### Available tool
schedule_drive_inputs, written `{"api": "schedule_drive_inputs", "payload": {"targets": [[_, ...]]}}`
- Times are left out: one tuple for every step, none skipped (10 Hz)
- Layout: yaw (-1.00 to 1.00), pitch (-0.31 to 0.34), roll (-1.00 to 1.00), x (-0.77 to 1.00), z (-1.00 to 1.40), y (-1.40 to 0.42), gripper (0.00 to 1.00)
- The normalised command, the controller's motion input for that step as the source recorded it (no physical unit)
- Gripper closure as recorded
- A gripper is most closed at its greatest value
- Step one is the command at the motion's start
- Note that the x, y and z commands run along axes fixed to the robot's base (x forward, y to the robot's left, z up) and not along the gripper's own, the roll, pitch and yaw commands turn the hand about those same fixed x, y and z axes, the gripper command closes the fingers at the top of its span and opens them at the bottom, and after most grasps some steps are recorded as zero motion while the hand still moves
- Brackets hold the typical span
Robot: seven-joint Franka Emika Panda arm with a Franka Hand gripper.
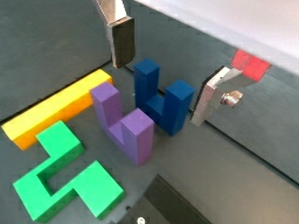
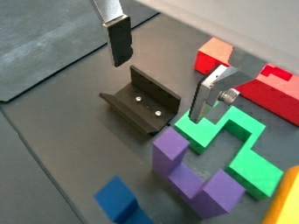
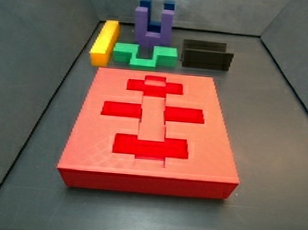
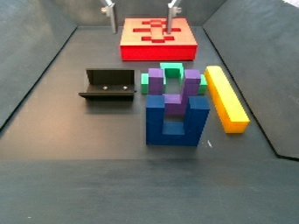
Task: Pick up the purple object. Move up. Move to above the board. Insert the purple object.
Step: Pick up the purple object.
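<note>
Purple block (image 1: 126, 122), U-shaped with two upright prongs, standing on the dark floor close beside the blue block (image 1: 160, 99), next to the green piece (image 2: 239, 144) and near the yellow bar (image 4: 226, 96). Gripper (image 2: 165, 68) hanging above the floor, silver fingers (image 2: 117, 35) spread apart with nothing between them, purple block (image 2: 193, 173) not grasped. Fixture (image 2: 142, 99) seen in a wrist view. Board (image 3: 152, 127) shown whole only in side views, close to the green piece.
</note>
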Motion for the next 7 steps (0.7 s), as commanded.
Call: {"api": "schedule_drive_inputs", "payload": {"targets": [[-0.16,-0.069,0.04,0.14,-0.39,0.0,0.0],[-0.07,-0.13,0.06,0.0,-0.46,-0.06,0.0],[-0.04,-0.127,0.07,0.0,-0.48,-0.1,0.0],[-0.04,-0.114,0.05,-0.22,-0.41,-0.09,0.0],[-0.03,-0.151,0.02,-0.27,-0.41,-0.04,0.0],[-0.04,-0.143,0.0,-0.13,-0.38,0.0,0.0],[-0.14,-0.091,0.0,-0.23,-0.32,0.11,0.0]]}}
